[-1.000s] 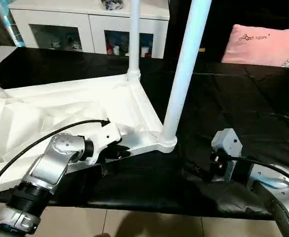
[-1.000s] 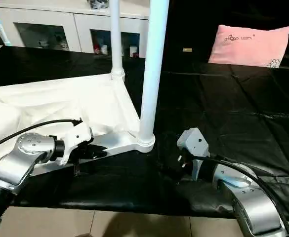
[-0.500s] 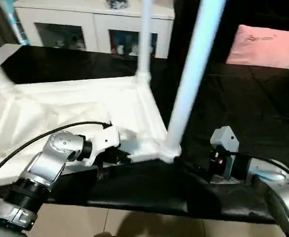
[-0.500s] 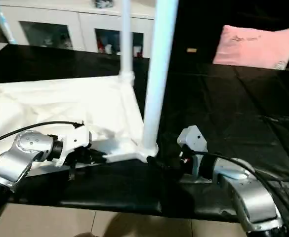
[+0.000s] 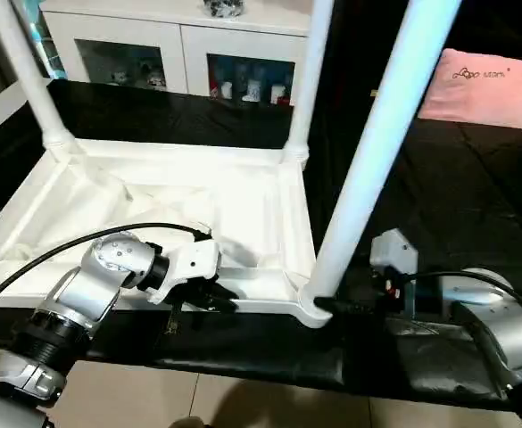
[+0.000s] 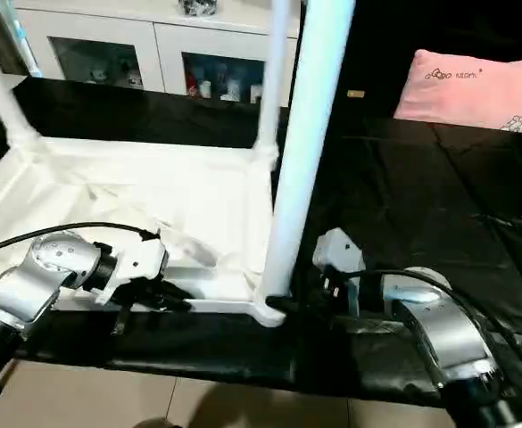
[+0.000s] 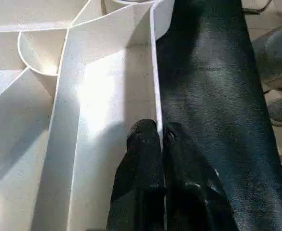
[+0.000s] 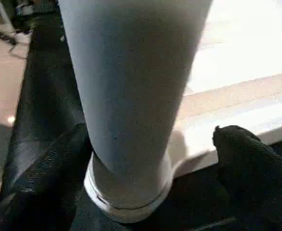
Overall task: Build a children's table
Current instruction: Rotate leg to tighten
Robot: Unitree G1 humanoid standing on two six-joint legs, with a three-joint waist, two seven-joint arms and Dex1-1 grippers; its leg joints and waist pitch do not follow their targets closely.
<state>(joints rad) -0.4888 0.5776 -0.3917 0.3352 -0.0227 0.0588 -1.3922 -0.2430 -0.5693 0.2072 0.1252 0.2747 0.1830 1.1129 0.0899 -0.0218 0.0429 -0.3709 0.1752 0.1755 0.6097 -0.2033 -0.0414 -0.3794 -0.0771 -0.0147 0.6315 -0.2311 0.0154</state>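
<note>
The upturned tabletop (image 5: 153,205) lay ribbed side up on the black-covered surface (image 5: 475,187), with legs standing in its corner sockets. The left gripper (image 7: 159,137) was pinched nearly closed on the thin near rim of the tabletop, one black finger on each side. The right gripper (image 8: 150,159) stood wide, its fingers (image 8: 237,154) flanking the base of the nearest leg (image 5: 368,152) just above its socket; whether they touched it I could not tell.
</note>
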